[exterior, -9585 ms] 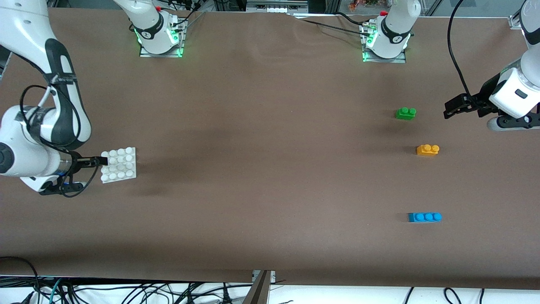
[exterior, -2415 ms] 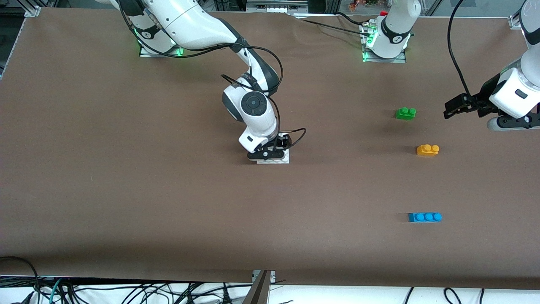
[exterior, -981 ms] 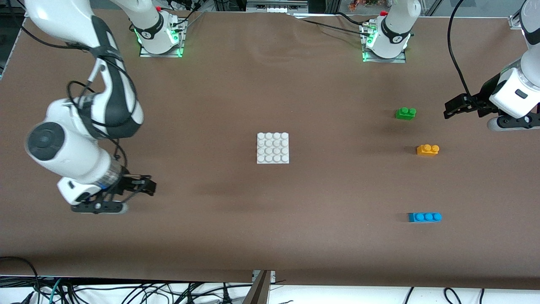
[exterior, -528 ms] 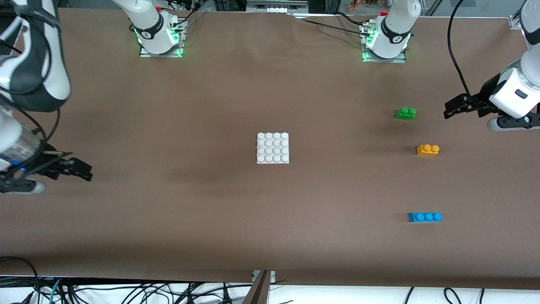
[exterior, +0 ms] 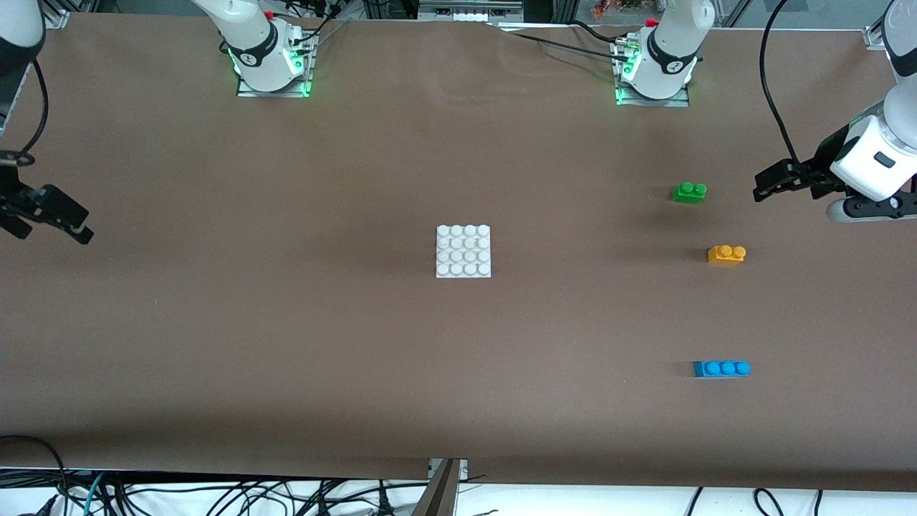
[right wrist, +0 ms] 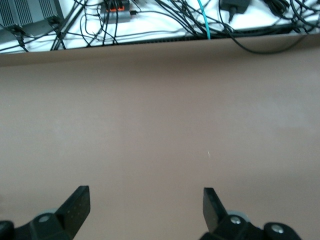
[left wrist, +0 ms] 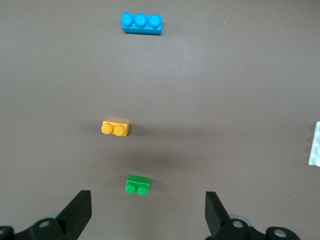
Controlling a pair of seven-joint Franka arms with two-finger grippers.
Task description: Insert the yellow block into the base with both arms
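Observation:
The white studded base (exterior: 463, 251) lies flat at mid-table with nothing on it; its edge (left wrist: 315, 145) also shows in the left wrist view. The yellow block (exterior: 726, 254) (left wrist: 116, 128) rests on the table toward the left arm's end, untouched. My left gripper (exterior: 759, 185) (left wrist: 146, 200) hangs open and empty over the table at that end, off to the side of the green brick. My right gripper (exterior: 71, 223) (right wrist: 145, 195) is open and empty over bare table at the right arm's end.
A green two-stud brick (exterior: 689, 192) (left wrist: 137, 184) lies farther from the front camera than the yellow block, and a blue three-stud brick (exterior: 721, 368) (left wrist: 141, 23) lies nearer. Cables (right wrist: 115, 20) hang past the table's edge.
The right arm has risen higher above the table at its own end, its gripper open and empty. The base stays where it was set down. The left arm has not moved.

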